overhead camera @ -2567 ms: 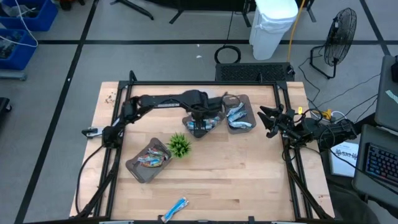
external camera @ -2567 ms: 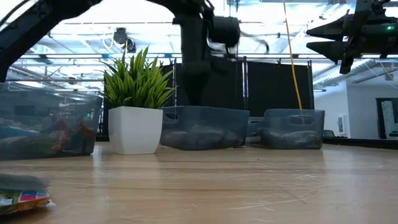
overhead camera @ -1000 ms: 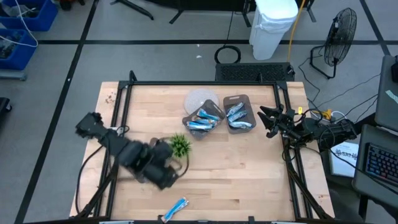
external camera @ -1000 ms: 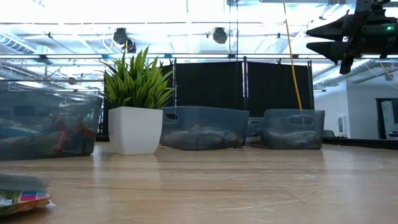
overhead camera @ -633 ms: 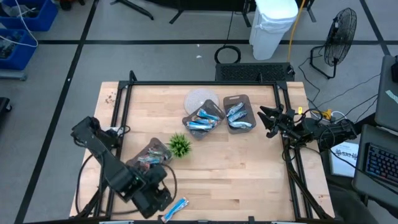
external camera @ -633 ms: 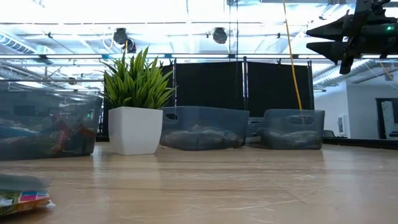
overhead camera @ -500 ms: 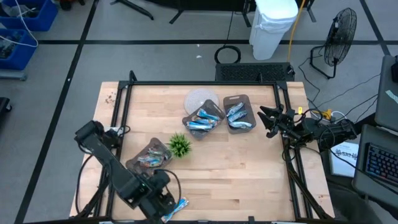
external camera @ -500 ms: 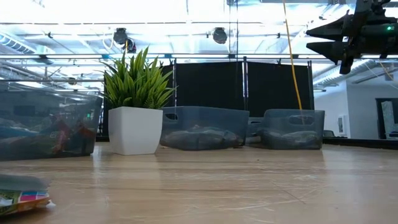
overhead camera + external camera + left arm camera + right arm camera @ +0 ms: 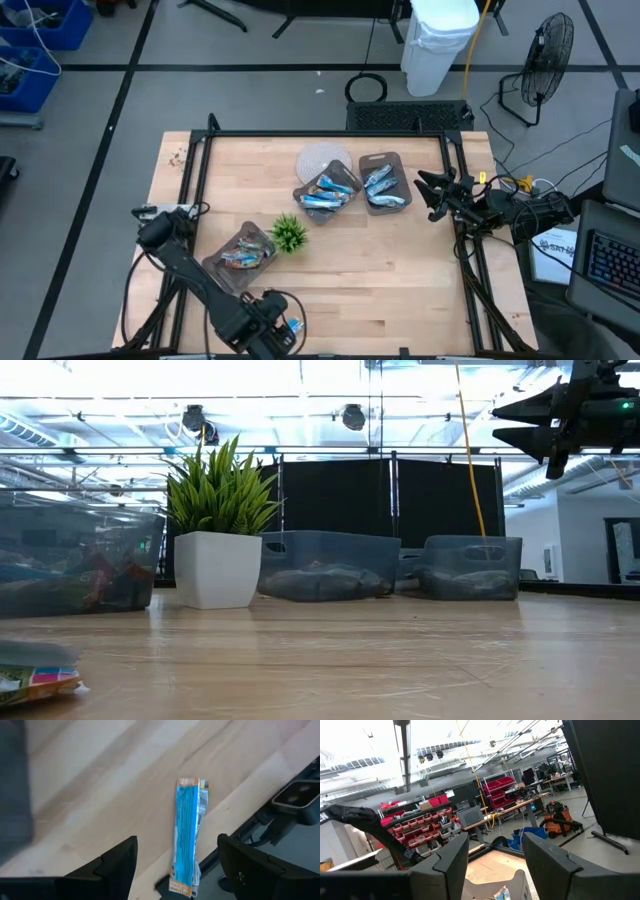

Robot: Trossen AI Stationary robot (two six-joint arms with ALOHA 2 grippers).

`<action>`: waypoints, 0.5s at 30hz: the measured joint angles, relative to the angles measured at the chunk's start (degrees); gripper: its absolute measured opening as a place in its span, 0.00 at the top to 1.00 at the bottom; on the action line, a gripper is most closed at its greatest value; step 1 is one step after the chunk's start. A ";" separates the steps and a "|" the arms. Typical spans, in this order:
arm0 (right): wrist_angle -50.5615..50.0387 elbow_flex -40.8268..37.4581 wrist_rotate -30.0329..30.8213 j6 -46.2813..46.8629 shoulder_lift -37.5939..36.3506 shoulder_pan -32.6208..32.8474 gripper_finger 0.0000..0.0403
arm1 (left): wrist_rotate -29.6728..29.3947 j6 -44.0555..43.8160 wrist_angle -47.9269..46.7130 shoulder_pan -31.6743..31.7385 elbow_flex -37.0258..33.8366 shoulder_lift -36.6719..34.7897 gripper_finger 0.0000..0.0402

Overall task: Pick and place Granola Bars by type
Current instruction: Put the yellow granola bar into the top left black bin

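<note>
One loose granola bar [image 9: 186,837], a blue and silver packet, lies flat on the wood at the table's near edge [image 9: 292,326]; the low view shows it at the lower left [image 9: 35,670]. My left gripper [image 9: 177,840] hovers over it, open, one finger on either side of the bar, touching nothing. In the high view that gripper [image 9: 270,335] sits at the near edge. Other bars lie in three grey trays [image 9: 240,255] [image 9: 325,195] [image 9: 383,185]. My right gripper [image 9: 432,195] waits, open, above the table's right edge.
A small green plant in a white pot [image 9: 290,235] stands between the near-left tray and the two far trays. A pale round disc [image 9: 323,158] lies behind the middle tray. A black frame rail [image 9: 295,795] runs just beyond the near edge, beside the bar.
My left arm has swung from over the middle tray toward the table's near edge, ending over the loose bar. The bar has stayed where it lay. My right arm has kept still.
</note>
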 joint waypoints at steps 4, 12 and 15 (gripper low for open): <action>0.02 0.00 0.00 0.00 0.00 -0.01 0.55 | 2.66 1.10 3.00 0.09 0.00 2.72 0.32; 0.01 0.01 -0.01 -0.02 0.00 0.01 0.55 | 4.81 2.70 7.64 0.29 0.03 6.79 0.32; 0.01 0.00 0.00 0.00 0.00 0.01 0.55 | 5.74 3.23 8.22 0.44 0.02 8.27 0.32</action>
